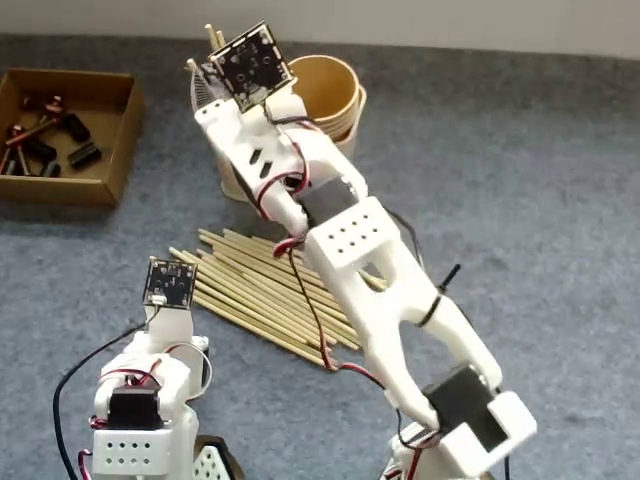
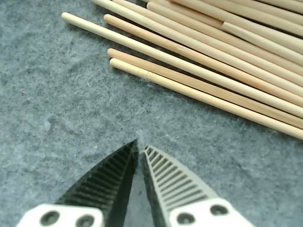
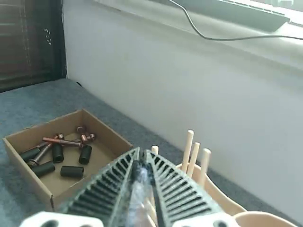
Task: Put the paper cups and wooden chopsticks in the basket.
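Hovering beside the wooden chopsticks (image 2: pixel 203 71), fingers together, the left gripper (image 2: pixel 140 144) should open wide first; right gripper (image 3: pixel 144 152) likewise closed.

pale wooden chopsticks (image 1: pixel 245 295) lie flat side by side; paper cups (image 1: pixel 345 100) stand nested.

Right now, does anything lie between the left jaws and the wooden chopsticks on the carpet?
Nothing visible does. Only bare grey carpet separates the shut left jaws from the nearest of the wooden chopsticks, which lie flat just ahead of the tips.
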`<state>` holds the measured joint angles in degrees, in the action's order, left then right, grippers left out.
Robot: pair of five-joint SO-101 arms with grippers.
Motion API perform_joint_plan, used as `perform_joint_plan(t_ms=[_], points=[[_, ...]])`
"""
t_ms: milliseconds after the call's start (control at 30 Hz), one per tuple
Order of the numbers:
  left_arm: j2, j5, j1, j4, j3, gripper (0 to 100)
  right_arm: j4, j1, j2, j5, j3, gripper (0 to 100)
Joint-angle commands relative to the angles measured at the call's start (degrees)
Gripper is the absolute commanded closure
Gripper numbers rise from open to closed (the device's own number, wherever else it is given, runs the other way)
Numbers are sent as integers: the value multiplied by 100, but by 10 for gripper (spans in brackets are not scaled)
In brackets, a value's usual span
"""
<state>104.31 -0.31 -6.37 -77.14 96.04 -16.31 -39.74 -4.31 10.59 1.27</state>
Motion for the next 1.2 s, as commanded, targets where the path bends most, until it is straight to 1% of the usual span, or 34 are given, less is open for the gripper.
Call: perform_joint_plan(t_ms=[0, 267, 467, 667, 900, 1167], points=[[22, -26, 31, -44, 110, 994, -505, -40, -585, -9, -31, 993], [22, -26, 31, -44, 110, 994, -1543, -22, -1429, -9, -31, 993], [22, -26, 31, -44, 110, 994, -2440, 101, -1780, -9, -31, 993], [22, -26, 31, -44, 110, 994, -3301, 400, -2255, -9, -31, 993], [22, -26, 31, -44, 110, 994, -3987, 892, -2457, -9, -31, 993], [22, -26, 31, -44, 110, 994, -4532, 1165, -2651, -35, -31, 993]])
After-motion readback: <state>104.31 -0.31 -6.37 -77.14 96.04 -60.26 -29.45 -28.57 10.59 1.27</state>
